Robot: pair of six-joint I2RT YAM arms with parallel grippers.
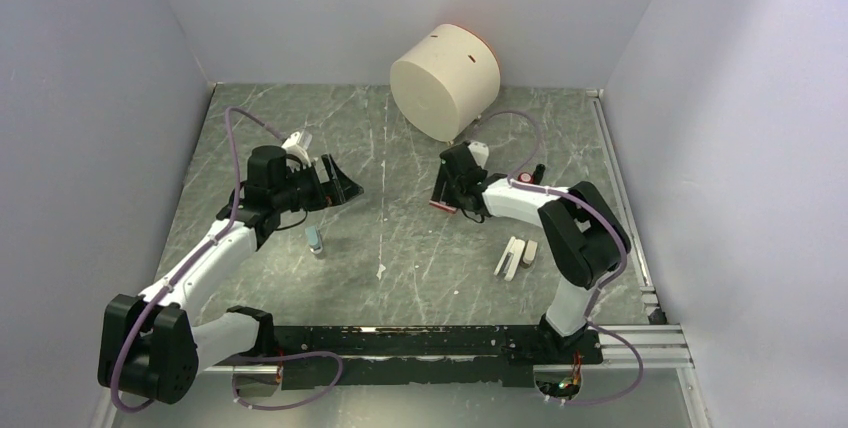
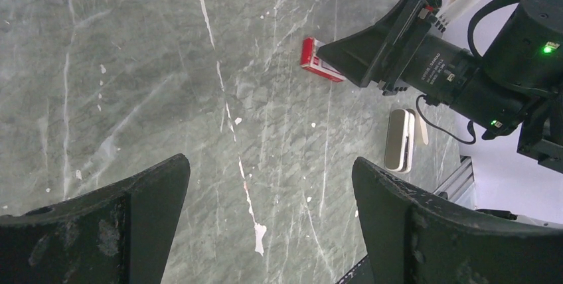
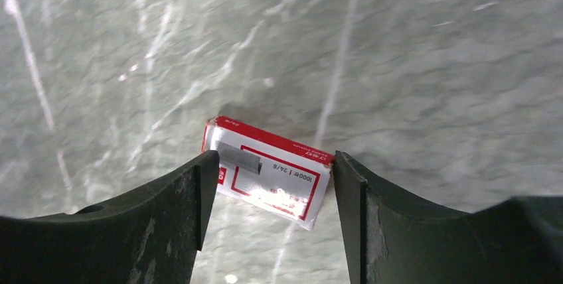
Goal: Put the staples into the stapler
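right tool (image 3: 273, 164) holding red-and-white box (image 3: 289, 188), contents hidden

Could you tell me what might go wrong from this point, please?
The right gripper holds the small red-and-white cardboard box, which lies skewed between its fingers; closing further could twist or crush it. The white plastic stapler lies close beside the right arm's elbow, so a swing might knock it away.

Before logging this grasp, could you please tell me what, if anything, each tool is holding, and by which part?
The left tool is open and empty; the right tool holds the red-and-white box by its ends.
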